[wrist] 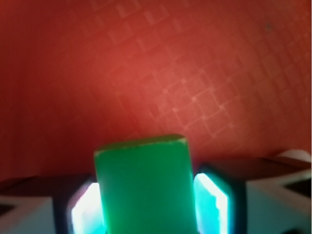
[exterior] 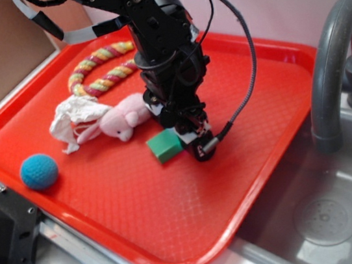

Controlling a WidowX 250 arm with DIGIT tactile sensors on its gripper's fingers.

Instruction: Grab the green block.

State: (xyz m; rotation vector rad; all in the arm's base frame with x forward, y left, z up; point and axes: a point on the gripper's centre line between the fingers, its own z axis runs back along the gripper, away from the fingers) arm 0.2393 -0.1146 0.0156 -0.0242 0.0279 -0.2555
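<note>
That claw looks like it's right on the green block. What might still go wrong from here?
The gripper sits at one end of the green block, not its middle, so the block may pivot or slip when lifted. The wrist view shows the block between the fingers, but firm contact is unclear. The pink plush toy lies close beside the arm and might get nudged.

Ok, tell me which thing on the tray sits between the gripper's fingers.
The green block: it lies between the gripper fingers, while the pink plush, white cloth, rope ring and blue ball lie apart.
</note>
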